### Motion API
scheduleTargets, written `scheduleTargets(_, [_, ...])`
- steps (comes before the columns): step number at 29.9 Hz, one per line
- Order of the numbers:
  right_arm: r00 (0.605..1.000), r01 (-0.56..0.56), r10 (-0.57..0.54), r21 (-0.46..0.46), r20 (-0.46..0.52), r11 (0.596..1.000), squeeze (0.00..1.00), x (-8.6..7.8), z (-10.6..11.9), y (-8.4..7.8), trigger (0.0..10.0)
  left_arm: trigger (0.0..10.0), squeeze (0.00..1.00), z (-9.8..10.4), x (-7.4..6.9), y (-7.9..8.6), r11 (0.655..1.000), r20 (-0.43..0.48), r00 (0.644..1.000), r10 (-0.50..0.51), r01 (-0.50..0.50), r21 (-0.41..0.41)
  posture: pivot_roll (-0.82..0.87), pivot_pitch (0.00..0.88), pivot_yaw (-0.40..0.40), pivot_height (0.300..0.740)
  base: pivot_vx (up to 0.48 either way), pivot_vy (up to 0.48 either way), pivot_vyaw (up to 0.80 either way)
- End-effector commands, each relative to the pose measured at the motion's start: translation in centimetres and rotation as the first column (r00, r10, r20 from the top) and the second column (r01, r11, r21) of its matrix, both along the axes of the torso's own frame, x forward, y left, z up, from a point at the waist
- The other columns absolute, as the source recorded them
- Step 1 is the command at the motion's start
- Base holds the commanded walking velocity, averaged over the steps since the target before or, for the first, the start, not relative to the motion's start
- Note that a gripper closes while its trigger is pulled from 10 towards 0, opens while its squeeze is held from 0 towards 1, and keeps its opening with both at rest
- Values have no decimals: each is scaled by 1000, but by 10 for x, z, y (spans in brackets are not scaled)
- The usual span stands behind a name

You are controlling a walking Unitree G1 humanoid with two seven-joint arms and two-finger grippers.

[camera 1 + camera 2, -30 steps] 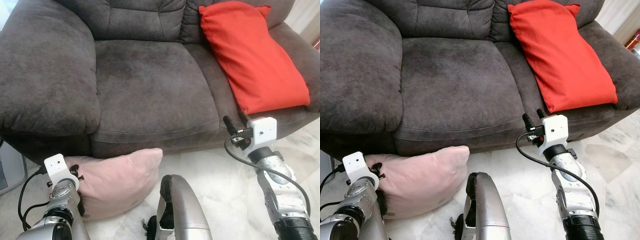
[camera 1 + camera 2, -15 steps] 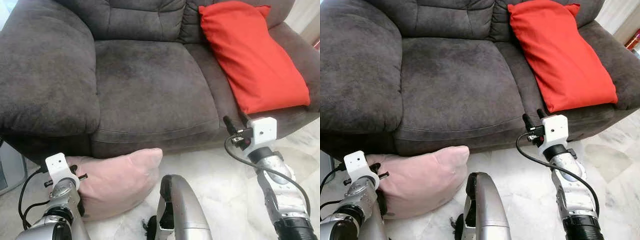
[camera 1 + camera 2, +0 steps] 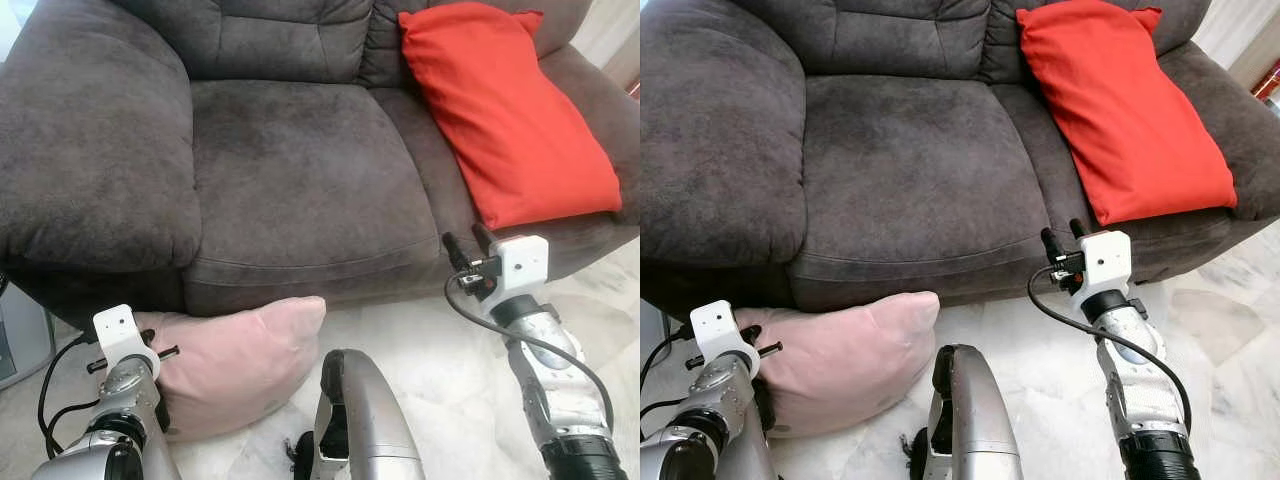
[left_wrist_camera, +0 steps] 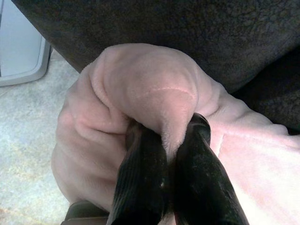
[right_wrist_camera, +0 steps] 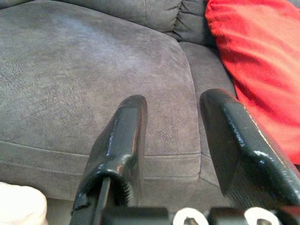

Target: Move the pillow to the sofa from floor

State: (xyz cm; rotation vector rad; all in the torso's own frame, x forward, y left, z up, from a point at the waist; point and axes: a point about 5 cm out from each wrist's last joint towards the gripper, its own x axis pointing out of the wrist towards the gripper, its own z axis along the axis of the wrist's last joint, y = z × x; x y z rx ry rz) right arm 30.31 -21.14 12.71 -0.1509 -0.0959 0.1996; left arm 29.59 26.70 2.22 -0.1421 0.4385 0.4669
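Here, I am pinching a corner of the soft pale-pink pillow in my left gripper for lifting; it is lying on the floor against the dark grey suede sofa. My right gripper is hovering, fingers apart.

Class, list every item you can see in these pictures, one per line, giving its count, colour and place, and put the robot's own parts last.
Sofa: one, dark grey, across the back of the scene.
Red pillow: one, red, lying on the sofa's right seat and backrest.
Pink pillow: one, pale pink, on the floor against the sofa's front, on the left.
Floor: pale marbled tile, in front of the sofa.
Pale container: one, grey-white, on the floor beside the sofa; what it is cannot be told.
Left gripper: black fingers pinching a corner of the pink pillow.
Right gripper: black fingers apart, held in front of the sofa seat.
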Motion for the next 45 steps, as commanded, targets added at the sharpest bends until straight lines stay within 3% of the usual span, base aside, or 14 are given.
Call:
scheduleTargets(1, [1000,19,-20,-5,-16,1000,0,-4,-4,-5,10000,0,0,-11,-8,-3,1000,-45,999,-15,15,-2,-21,140,-243,486,0,0,0])
scheduleTargets(14, [1000,19,-18,11,-18,1000,0,-3,-7,-1,10000,0,0,-10,-7,-5,1000,-52,999,-3,4,16,-6,142,-232,486,0,0,0])
scheduleTargets(15, [1000,18,-18,14,-18,1000,0,-2,-7,1,10000,5922,0,-8,-6,-4,999,-59,998,-14,17,49,-1,141,-230,486,0,0,0])
scheduleTargets(16, [1000,18,-18,14,-18,1000,0,-2,-7,1,10000,5922,0,-8,-6,-4,999,-59,998,-14,17,49,-1,141,-230,486,0,0,0])
scheduleTargets(17, [1000,18,-17,16,-18,1000,0,-2,-7,1,10000,10000,0,-8,-6,-4,998,-56,998,-16,19,54,0,141,-228,486,0,0,0])
scheduleTargets(23, [1000,17,-17,28,-20,999,0,-2,-10,6,10000,10000,0,-1,2,-22,990,39,996,-85,80,116,10,137,-210,486,0,0,0])
scheduleTargets(27, [1000,19,-19,36,-20,999,0,-2,-12,7,10000,10000,0,1,5,-40,985,91,986,-137,127,115,13,131,-201,486,0,0,0])
scheduleTargets(35, [1000,19,-18,53,-19,998,0,-2,-15,14,10000,10000,0,12,13,-59,978,192,964,-186,162,131,27,123,-182,486,-258,0,0])
scheduleTargets(45, [1000,27,-25,70,-19,997,0,-2,-18,20,10000,10000,0,15,15,-58,975,203,959,-198,171,144,46,134,-165,486,-311,0,0])
